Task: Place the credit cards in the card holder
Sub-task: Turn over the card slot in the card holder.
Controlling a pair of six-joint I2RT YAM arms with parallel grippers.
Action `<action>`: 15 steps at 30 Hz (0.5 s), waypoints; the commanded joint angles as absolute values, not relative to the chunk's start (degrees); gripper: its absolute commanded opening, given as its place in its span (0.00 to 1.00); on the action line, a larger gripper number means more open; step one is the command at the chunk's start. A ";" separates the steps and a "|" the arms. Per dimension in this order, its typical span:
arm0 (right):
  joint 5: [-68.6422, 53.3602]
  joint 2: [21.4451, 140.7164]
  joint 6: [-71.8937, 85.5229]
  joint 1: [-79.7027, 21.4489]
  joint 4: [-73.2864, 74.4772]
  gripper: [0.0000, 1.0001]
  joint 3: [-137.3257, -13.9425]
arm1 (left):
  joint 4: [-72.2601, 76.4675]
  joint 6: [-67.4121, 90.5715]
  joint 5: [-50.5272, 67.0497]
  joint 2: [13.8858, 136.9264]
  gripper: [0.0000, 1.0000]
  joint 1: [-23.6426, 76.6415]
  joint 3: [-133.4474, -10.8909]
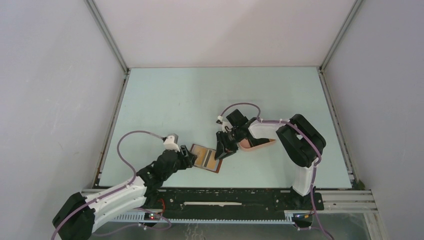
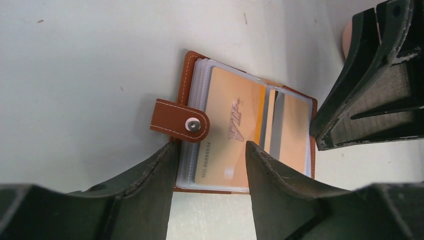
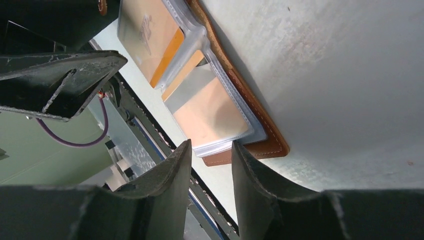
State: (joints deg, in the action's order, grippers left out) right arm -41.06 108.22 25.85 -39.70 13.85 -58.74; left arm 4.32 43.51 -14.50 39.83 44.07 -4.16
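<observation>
Left pincer (image 1: 188, 159) has its jaws apart, straddling the snap-tab edge of the card holder (image 1: 206, 158), not clamping anything as far as I can see. The holder lies open flat on the tabletop (image 1: 175, 100), with a tan VIP card (image 2: 227, 125) in one sleeve and a second card (image 3: 212, 112) sleeved on the other page. Right pincer (image 3: 210, 152) is parted too, at the holder's far corner, empty. Pink tray (image 1: 260, 143) is just beyond it. My tip: left pins the page flat, and right backs straight off so it doesn't drag the sleeve.
</observation>
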 commanded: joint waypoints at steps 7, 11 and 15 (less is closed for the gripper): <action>-39.65 109.31 26.92 -37.08 12.91 0.46 -59.00 | 11.98 47.29 -8.38 45.99 0.56 43.86 -2.39; -41.01 108.70 26.80 -35.58 12.35 0.46 -59.15 | 15.90 47.74 -6.15 50.18 0.54 43.90 -2.60; -42.76 108.56 26.80 -33.83 12.15 0.45 -59.49 | 20.58 48.45 -3.45 54.72 0.52 43.86 -2.96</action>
